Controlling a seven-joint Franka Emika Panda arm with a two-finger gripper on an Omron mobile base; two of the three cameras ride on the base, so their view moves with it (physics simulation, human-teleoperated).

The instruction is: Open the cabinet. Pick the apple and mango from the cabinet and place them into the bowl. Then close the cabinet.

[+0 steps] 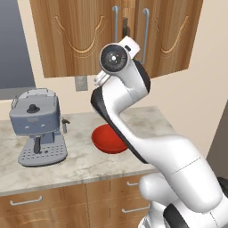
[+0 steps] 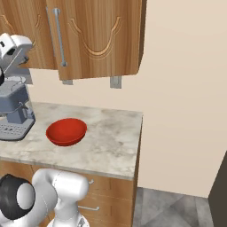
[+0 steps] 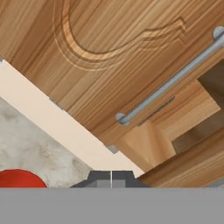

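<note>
A wide wooden wall cabinet (image 1: 89, 35) hangs above my counter, its two doors carved with arch lines and fitted with long vertical silver bar handles (image 1: 116, 24). One door (image 3: 109, 57) stands slightly ajar, showing a dark gap beside it; what sits inside is too shadowed to tell. Below, a glossy red bowl (image 2: 66, 131), wide, shallow and apparently empty, rests upright on the marble.

Even, bright, sharp rendered light

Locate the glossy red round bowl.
The glossy red round bowl sits on the marble counter, right of the grey coffee machine and below the wooden wall cabinet in both base views.
</note>
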